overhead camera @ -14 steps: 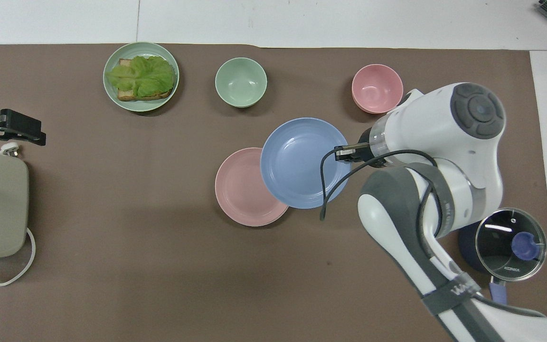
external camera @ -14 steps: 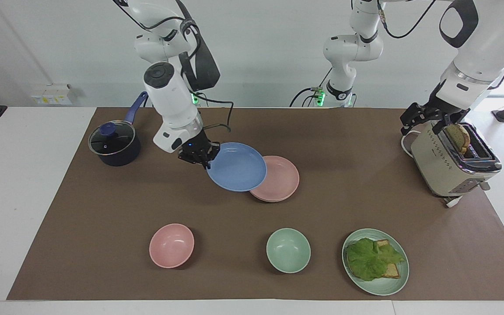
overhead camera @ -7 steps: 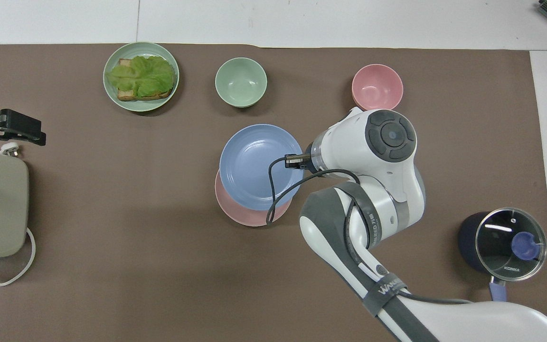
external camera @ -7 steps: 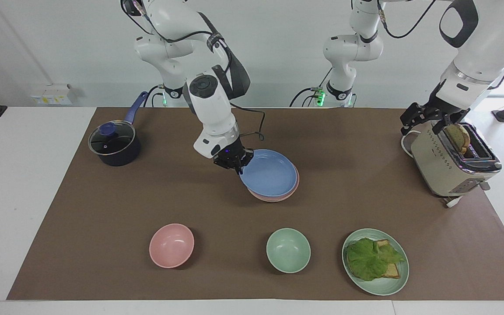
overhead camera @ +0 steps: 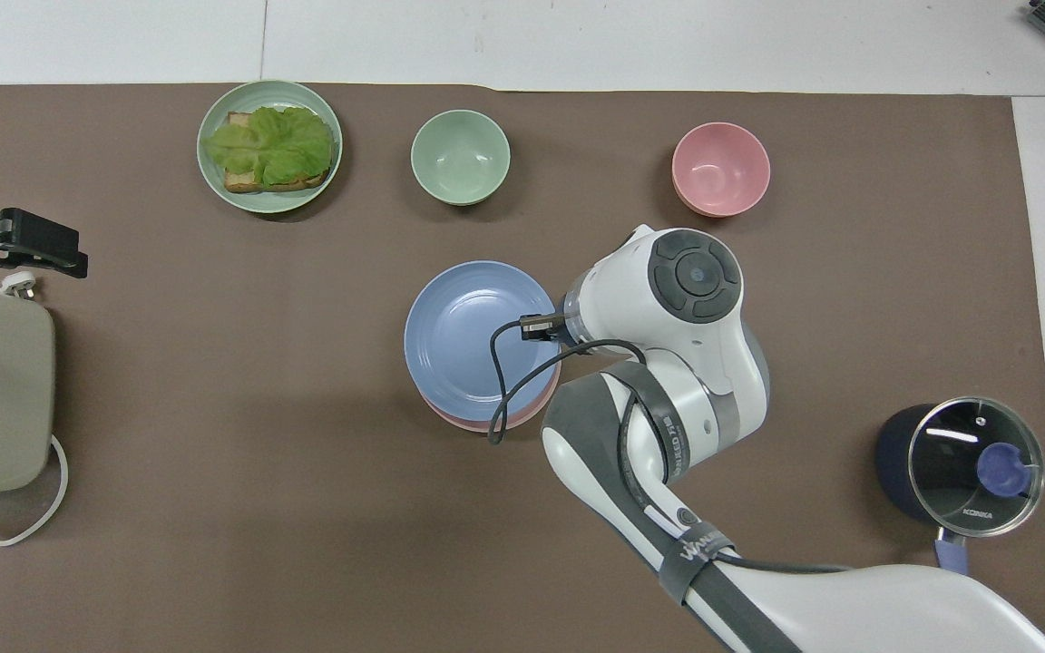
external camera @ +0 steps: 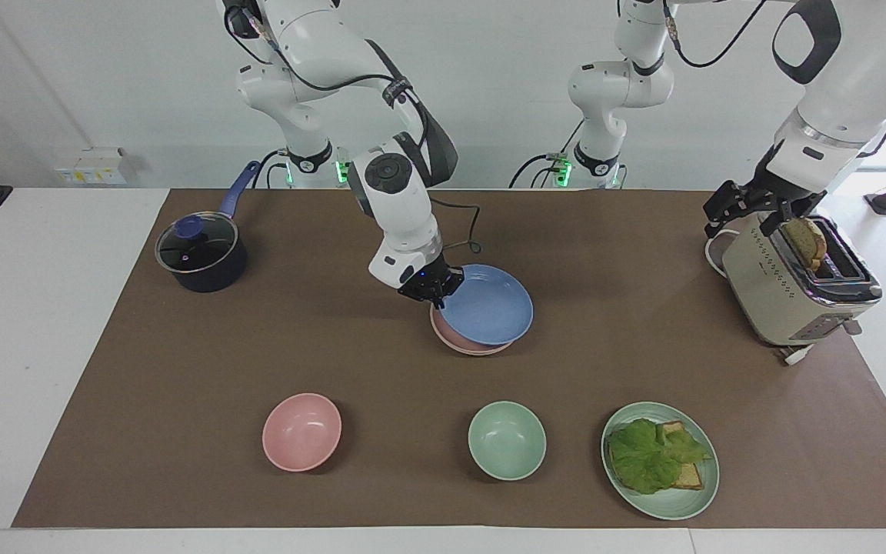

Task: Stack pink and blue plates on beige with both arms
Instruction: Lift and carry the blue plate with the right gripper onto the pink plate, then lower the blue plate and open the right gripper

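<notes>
The blue plate (external camera: 487, 312) hangs in the air over the pink plate (external camera: 467, 344), tilted a little and shifted toward the left arm's end of the bench, so that only a crescent of pink shows beneath it on the side toward the right arm's end. The right claw (external camera: 433, 293) pinches the blue plate's rim at the edge that faces the right arm's end of the bench, its fingertips pressed together on the rim. In the overhead view the blue plate (overhead camera: 481, 341) covers nearly all of the pink plate (overhead camera: 486, 420), and the right arm's wrist hides the claw itself. The pink plate lies flat on the brown mat (external camera: 181, 369) near the middle of the bench; whether another plate lies under it cannot be told.

The left claw (external camera: 760, 215) is spread wide and waits over the beige toaster (external camera: 781, 296) at the left arm's end of the bench; a slice of toast (external camera: 806, 240) stands in the toaster's slot.

Farther from the robots than the plates stand a pink bowl (external camera: 301, 432), a green bowl (external camera: 507, 440) and a green plate (external camera: 693, 500) bearing lettuce on bread. A dark saucepan (external camera: 201, 258) with a glass lid sits toward the right arm's end, nearer to the robots.
</notes>
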You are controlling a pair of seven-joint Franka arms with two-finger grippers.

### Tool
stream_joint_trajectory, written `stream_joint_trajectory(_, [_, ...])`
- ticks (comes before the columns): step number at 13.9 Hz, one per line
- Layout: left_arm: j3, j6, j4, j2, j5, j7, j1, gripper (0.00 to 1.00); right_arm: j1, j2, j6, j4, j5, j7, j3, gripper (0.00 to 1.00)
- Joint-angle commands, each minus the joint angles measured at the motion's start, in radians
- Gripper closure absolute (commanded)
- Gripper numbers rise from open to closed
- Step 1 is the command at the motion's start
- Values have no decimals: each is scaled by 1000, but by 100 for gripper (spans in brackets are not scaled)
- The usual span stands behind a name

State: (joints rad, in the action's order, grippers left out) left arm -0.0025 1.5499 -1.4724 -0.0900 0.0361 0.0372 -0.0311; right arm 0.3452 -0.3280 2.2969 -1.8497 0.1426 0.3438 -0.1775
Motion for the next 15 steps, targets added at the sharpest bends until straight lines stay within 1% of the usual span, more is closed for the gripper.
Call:
stream_joint_trajectory(1, [-8, -19, 0, 9, -10, -8, 13, 0, -5, 1, 44, -26, 17, -8, -4, 100])
stream_joint_trajectory(4, [-8, -19, 0, 9, -10, -8, 13, 0, -14, 1, 53, -48, 18, -77, -4, 100])
stream_joint_trajectory(9, [-8, -19, 0, 9, -10, -8, 13, 0, -12, 0, 69, -72, 18, -82, -2, 100])
stream_joint_trajectory(10, [-8, -19, 0, 9, -10, -8, 13, 0, -12, 0, 69, -74, 17, -82, -4, 96])
stream_joint_trajectory(12, [-8, -19, 0, 9, -10, -8, 13, 0, -14, -2, 69, -74, 18, -82, -4, 73])
stream_joint_trajectory(13, [-8, -19, 0, 9, -10, -8, 13, 0, -14, -2, 69, -72, 18, -80, -4, 57])
stream_joint_trajectory(14, [-8, -19, 1, 9, -10, -8, 13, 0, -14, -2, 67, -69, 17, -83, -2, 30])
stream_joint_trajectory(15, [-8, -19, 1, 9, -10, -8, 13, 0, -15, -2, 67, -66, 17, -85, -2, 0])
